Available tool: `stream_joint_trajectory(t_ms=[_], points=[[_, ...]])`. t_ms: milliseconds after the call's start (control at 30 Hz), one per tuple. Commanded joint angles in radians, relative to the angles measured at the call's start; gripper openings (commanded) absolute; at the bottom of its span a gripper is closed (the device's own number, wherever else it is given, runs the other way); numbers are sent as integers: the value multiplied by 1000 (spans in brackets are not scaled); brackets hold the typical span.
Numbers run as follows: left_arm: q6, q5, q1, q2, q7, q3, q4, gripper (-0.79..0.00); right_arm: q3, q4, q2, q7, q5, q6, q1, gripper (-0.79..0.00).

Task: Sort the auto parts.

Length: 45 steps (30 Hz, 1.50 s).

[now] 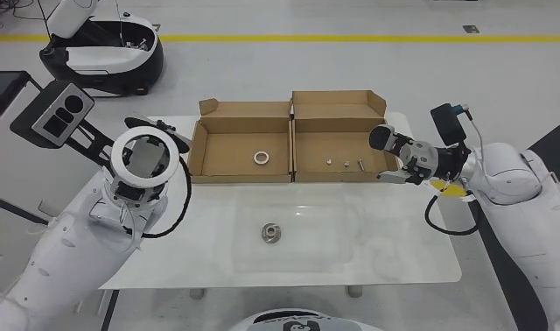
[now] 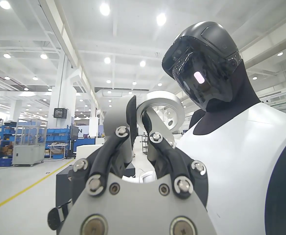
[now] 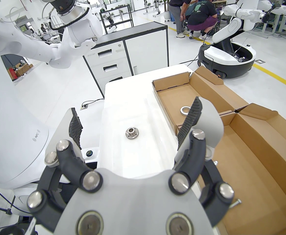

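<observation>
1. The left gripper [image 2: 140, 118] is raised well above the counter [image 1: 367, 243], close under the top camera. Its jaws are pinched narrow on the band of a large metal ring [image 2: 165, 97], one jaw inside the opening and one outside. Most of the ring stands out past the jaw tips.
2. The right gripper [image 3: 135, 110] hangs at the outer end of the bolt box [image 1: 350, 145], an open cardboard box. Its jaws are spread wide and hold nothing. The small bolts [image 1: 346, 165] lie on the box floor, off to one side of the jaws and not between them.
3. A flanged hub [image 3: 132, 133] sits flange-down on the bare counter, ahead of the open right jaws and well apart from them. It is also far from the left jaws.
4. The ring box [image 1: 227, 151], a second cardboard box set against the bolt box, holds one small ring [image 1: 262, 158]. It lies between the two grippers, nearer the left jaws.
5. Judged from this, the step in hand is carrying the large metal ring to a box, most likely the ring box. The hub is not yet sorted.
6. The next move calls for the left jaws to come over the ring box and lower inside its walls. They should open only once the ring is close to the floor, so it does not roll or strike the small ring.
</observation>
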Motion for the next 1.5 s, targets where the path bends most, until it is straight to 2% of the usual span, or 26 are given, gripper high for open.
stream_joint_trajectory(t_ms=[0,333,500,667,900,1000,1233,1467], points=[[60,0,8,-6,-23,6,-5,-785,0,0,0,0,0,0,0,0],[225,75,-59,-42,-170,44,66,-785,0,0,0,0,0,0,0,0],[282,99,-132,-66,-234,77,135,-785,0,0,0,0,0,0,0,0],[314,187,-205,-81,-387,109,222,-785,0,0,0,0,0,0,0,0],[376,332,-236,-87,-579,121,307,-785,0,0,0,0,0,0,0,0],[431,386,-252,-95,-617,136,319,-785,0,0,0,0,0,0,0,0],[557,417,-341,-143,-698,247,361,-785,0,0,0,0,0,0,0,0],[679,519,-467,-200,-800,357,478,-785,0,0,0,0,0,0,0,0]])
